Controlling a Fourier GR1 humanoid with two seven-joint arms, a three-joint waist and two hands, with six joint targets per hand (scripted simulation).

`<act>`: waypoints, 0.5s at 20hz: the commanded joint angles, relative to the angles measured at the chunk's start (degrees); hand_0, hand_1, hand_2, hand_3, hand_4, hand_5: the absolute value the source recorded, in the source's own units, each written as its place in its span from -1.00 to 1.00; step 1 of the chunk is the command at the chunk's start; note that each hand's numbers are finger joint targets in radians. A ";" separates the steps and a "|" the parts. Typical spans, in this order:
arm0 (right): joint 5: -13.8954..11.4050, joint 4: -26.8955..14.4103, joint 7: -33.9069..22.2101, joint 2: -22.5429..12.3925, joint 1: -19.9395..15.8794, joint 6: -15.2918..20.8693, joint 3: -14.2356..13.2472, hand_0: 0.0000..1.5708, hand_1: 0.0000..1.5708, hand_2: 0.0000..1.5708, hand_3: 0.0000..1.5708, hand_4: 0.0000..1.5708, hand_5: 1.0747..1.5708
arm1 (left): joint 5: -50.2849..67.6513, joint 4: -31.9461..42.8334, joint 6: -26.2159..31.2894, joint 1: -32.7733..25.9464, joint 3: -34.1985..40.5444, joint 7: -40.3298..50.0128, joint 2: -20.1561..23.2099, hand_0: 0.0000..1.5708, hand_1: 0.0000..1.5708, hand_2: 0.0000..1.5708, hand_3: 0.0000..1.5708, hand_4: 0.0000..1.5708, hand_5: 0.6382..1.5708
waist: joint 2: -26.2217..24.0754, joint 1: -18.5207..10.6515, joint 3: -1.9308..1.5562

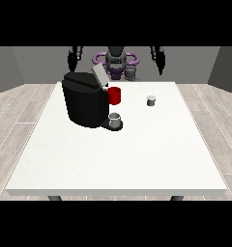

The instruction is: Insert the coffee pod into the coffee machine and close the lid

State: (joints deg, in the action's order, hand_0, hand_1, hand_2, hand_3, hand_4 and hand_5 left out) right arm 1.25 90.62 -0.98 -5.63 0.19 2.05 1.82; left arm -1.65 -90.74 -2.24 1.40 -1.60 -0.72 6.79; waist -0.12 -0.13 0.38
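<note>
A black coffee machine [84, 103] stands on the white table [123, 159], left of its middle, with its grey lid [99, 75] raised and tilted back. A small grey cup [115, 119] sits on the machine's front tray. The small grey coffee pod [151, 101] stands on the table to the right of the machine, apart from it. Both black hands hang raised behind the table's far edge: the hand at the view's left [73, 59] above the machine, the hand at the view's right [159, 59] beyond the pod. Neither touches anything.
The machine's red pod holder sits below the raised lid. The robot's torso [116, 61] with purple parts is at the far edge. Bare white tabletop stretches toward the camera and to the right.
</note>
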 commanded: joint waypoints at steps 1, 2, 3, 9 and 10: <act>-0.13 -0.56 -1.87 0.87 -0.52 -0.19 0.06 -1.00 -1.00 -1.00 -1.00 -1.00 1.00 | -1.17 2.69 2.51 -1.02 0.39 -3.95 1.06 -1.00 -1.00 -1.00 -1.00 -1.00 1.00 | -0.81 0.09 -0.38; 2.42 -1.69 -0.30 -2.25 -0.22 -1.79 -4.05 -1.00 -1.00 -1.00 -1.00 -1.00 1.00 | -1.49 -0.05 6.23 -5.83 -2.70 -5.01 3.09 -1.00 -1.00 -1.00 -1.00 -1.00 1.00 | -1.75 -1.76 -0.39; -0.69 -2.37 1.05 1.13 0.79 -0.15 0.49 -1.00 -1.00 -1.00 -1.00 -1.00 1.00 | -3.91 -0.50 4.92 -1.02 -2.87 -1.08 4.18 -1.00 -1.00 -1.00 -1.00 -1.00 1.00 | -1.11 -0.24 -0.40; -6.74 -1.85 5.41 -0.65 -1.19 6.14 -1.99 -1.00 -1.00 -1.00 -1.00 -1.00 1.00 | -8.60 4.29 12.46 1.95 0.24 -5.49 17.75 -1.00 -1.00 -1.00 -1.00 -1.00 1.00 | 3.63 3.78 -0.37; -6.95 -2.44 4.14 -0.85 -4.24 6.20 -2.06 -1.00 -1.00 -1.00 -1.00 -1.00 1.00 | -10.08 3.72 11.91 5.05 -0.58 -2.96 17.47 -1.00 -1.00 -1.00 -1.00 -1.00 1.00 | 4.68 3.53 -0.39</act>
State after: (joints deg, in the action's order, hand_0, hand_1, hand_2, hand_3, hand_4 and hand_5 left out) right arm -2.75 88.44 2.27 -6.17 -1.01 5.67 -0.01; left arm -8.63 -88.68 7.61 2.00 -2.83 -5.14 19.59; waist 1.77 1.51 0.03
